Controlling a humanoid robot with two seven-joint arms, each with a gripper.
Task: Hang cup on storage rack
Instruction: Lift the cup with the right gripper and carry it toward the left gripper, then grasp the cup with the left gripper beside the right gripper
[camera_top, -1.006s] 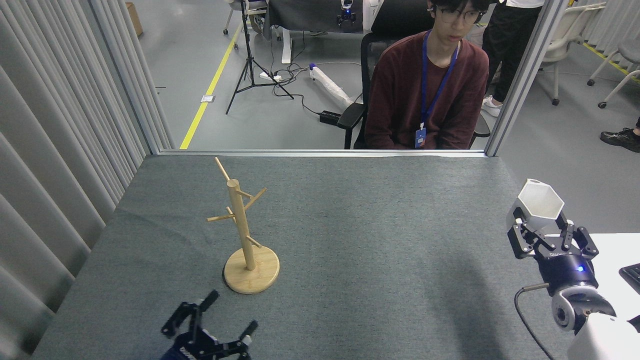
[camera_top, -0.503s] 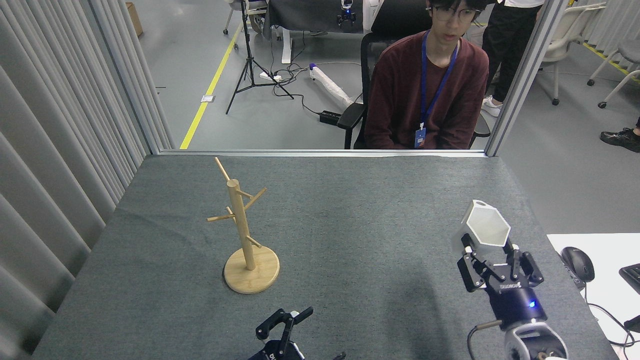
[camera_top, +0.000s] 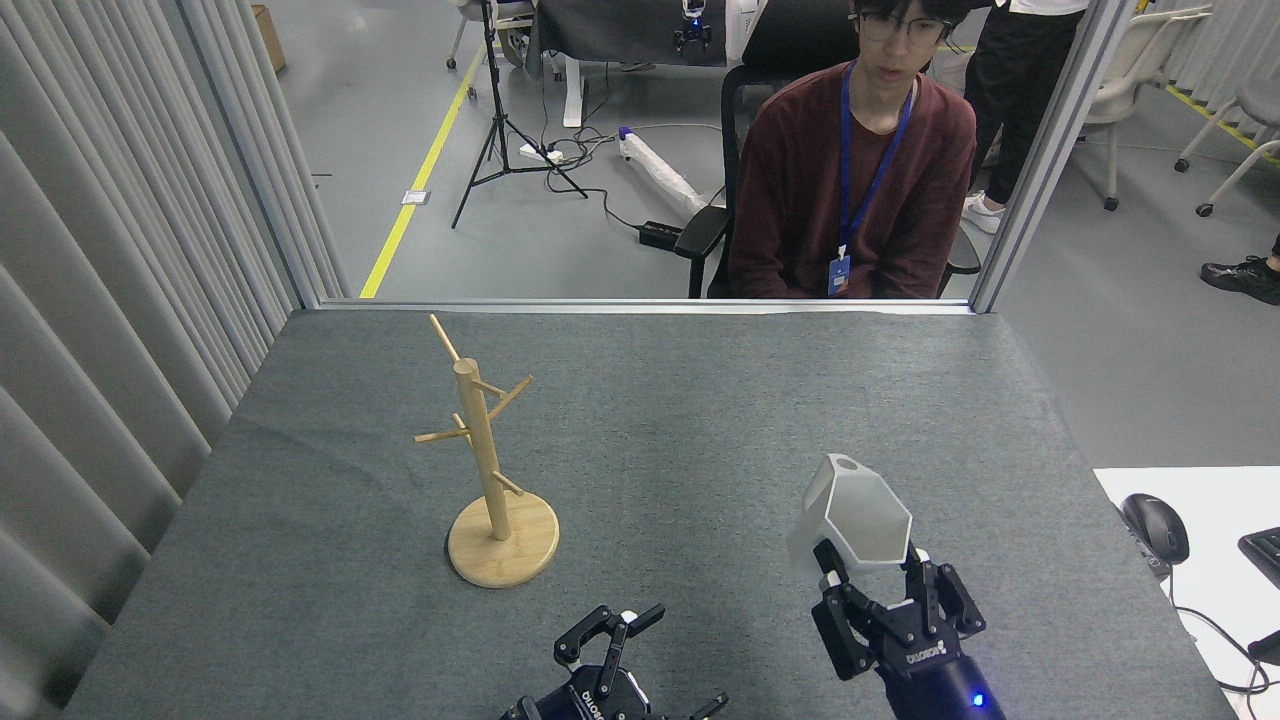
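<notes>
Gripping the cup (camera_top: 852, 522) near its rim, the right gripper (camera_top: 872, 592) sits at about 5 o'clock on the grey table (camera_top: 700, 420), its black fingers pinching the cup's walls. The cup is white and faceted, held clear of the table, and tipped so that its hexagonal mouth faces the camera. Its interior is visible and holds nothing. A small handle with a hole sits at the cup's upper edge, at 12 o'clock on the rim.

The rack (camera_top: 487, 460) stands upright on its round wooden base at about 8 o'clock on the table, well apart from the cup. Thin pegs angle out from its post; no peg carries anything.

The left gripper (camera_top: 650, 660) enters at 6 o'clock, near the bottom edge, with its fingers spread and nothing between them. It lies between the rack's base and the right gripper, touching neither.

Beyond the table's far edge, at 12 o'clock, a person (camera_top: 855, 180) in a dark red top sits on a chair. A computer mouse (camera_top: 1155, 527) rests on a white surface at 3 o'clock.
</notes>
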